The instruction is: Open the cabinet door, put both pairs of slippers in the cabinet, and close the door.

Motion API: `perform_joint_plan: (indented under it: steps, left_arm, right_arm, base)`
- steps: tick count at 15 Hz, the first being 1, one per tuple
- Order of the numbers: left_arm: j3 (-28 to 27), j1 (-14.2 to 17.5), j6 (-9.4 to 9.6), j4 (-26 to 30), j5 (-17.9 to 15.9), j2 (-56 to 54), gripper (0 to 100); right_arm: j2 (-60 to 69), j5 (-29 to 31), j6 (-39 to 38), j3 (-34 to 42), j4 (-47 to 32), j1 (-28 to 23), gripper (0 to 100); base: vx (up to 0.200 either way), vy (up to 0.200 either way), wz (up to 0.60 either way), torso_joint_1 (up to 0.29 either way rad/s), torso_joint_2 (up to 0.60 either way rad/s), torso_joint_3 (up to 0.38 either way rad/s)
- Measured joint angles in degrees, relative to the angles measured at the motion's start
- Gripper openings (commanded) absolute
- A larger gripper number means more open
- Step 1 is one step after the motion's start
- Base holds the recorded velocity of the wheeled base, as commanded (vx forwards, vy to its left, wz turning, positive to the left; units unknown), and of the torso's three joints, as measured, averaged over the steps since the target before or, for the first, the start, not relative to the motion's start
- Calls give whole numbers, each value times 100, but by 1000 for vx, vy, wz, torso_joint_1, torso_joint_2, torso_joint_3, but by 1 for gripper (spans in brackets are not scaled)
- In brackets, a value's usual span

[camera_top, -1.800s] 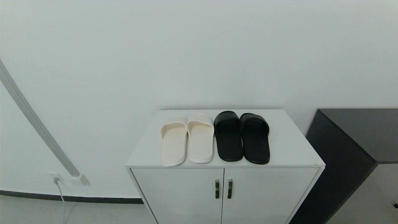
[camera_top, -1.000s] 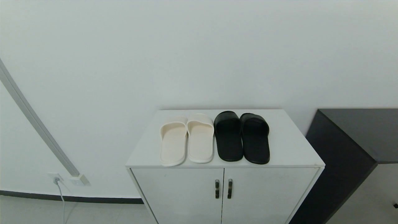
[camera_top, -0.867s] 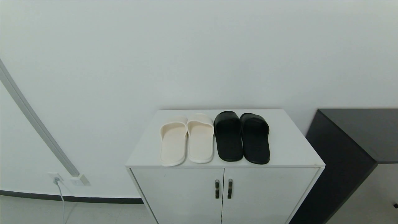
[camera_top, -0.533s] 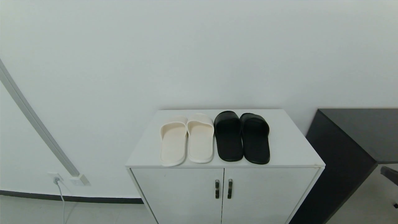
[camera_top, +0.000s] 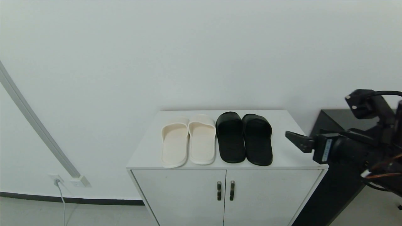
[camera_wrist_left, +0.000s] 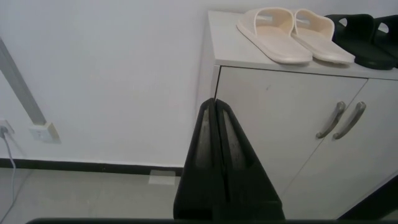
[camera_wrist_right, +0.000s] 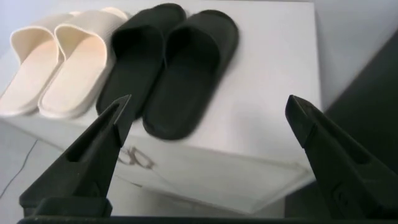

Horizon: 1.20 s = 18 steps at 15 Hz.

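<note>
A white pair of slippers (camera_top: 187,142) and a black pair (camera_top: 245,141) lie side by side on top of the white cabinet (camera_top: 295,157). Both of its doors are shut, with two metal handles (camera_top: 225,190) at the centre seam. My right gripper (camera_top: 295,140) hovers open at the cabinet's right edge, level with its top and to the right of the black pair (camera_wrist_right: 168,68). Its fingers (camera_wrist_right: 87,155) stand wide apart with nothing between them. My left gripper (camera_wrist_left: 216,106) is shut and empty, low down, facing the cabinet's left edge.
A black cabinet (camera_top: 355,175) stands close against the white one's right side, right under my right arm. On the wall to the left run a grey conduit (camera_top: 31,119) and a socket with a cable (camera_top: 57,182). Bare floor lies left of the cabinet.
My right arm has risen into the head view from the lower right and now sits beside the cabinet's top right edge. Slippers and doors have not moved.
</note>
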State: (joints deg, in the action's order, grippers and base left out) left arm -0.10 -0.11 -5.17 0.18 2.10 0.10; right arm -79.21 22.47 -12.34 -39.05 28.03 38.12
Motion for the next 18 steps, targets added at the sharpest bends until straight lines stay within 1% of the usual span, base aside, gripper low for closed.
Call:
perform_joint_plan:
  steps: [2,4,7,10,12,15,18]
  left_arm:
    - [0,-11,0,0,0,0,0]
    - [-1,-5,0,0,0,0,0]
    - [-1,-7,0,0,0,0,0]
    - [-9,-7,0,0,0,0,0]
    - [-9,-7,0,0,0,0,0]
    - [-9,-7,0,0,0,0,0]
    - [-9,-7,0,0,0,0,0]
  right_arm:
    - [-592,323,-138,-491,35,341,100]
    - [-1221,613,-216,-998,87,514,100]
    - [-2089,1125,-249,-1704,299,630,100]
    - [-2800,1484,-249,-2120,517,661,100]
    - [-3200,1593,-200,-2281,777,647,100]
    - [-3669,1613,-173,-2528,834,534,100]
    - [-4033,1609,51,-2887,908,421,100]
  base:
    - [0,0,0,0,0,0]
    - [0,0,0,0,0,0]
    - [0,0,0,0,0,0]
    - [0,0,0,0,0,0]
    - [0,0,0,0,0,0]
    - [0,0,0,0,0,0]
    - [0,0,0,0,0,0]
